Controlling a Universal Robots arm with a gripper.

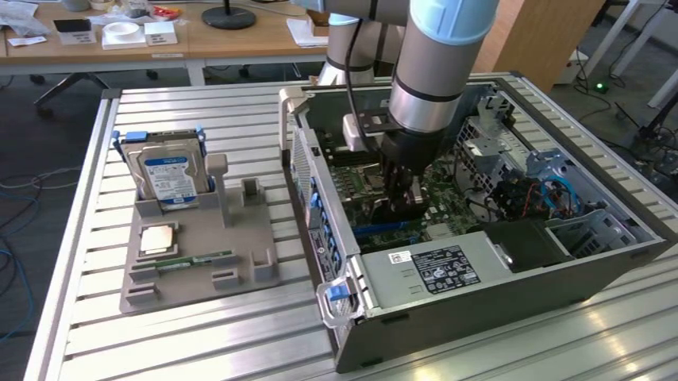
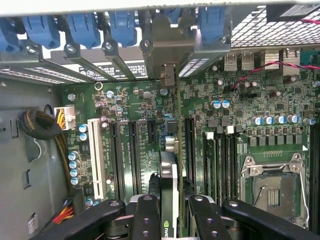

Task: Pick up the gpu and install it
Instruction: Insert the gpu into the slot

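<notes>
Exterior view first, from its left side to its right. The metal table (image 1: 212,111) has bare slats along its edge and all around the gray holder (image 1: 238,230), so there is free room there. A hard drive (image 1: 170,178) with a blue label stands upright in the holder. A square chip (image 1: 159,238) lies flat in front of it, and a thin green memory stick (image 1: 196,260) lies just beside the chip.

Next comes the open computer case (image 1: 466,294). Its walls stand close on all sides. The arm (image 1: 440,63) reaches down into it from above, and the claw (image 1: 405,190) hangs low over the green board (image 1: 371,178). A gray box (image 1: 445,266) with a black label sits in the near corner of the case.

Wrist view shows the claw (image 2: 172,205) clenched on the gpu (image 2: 169,170). A black finger (image 2: 146,215) presses on each side of the card. The gpu stands on its thin edge between long black slots, and its metal end reaches the case wall by the blue clips (image 2: 80,25). I cannot tell if it is pushed all the way in.
</notes>
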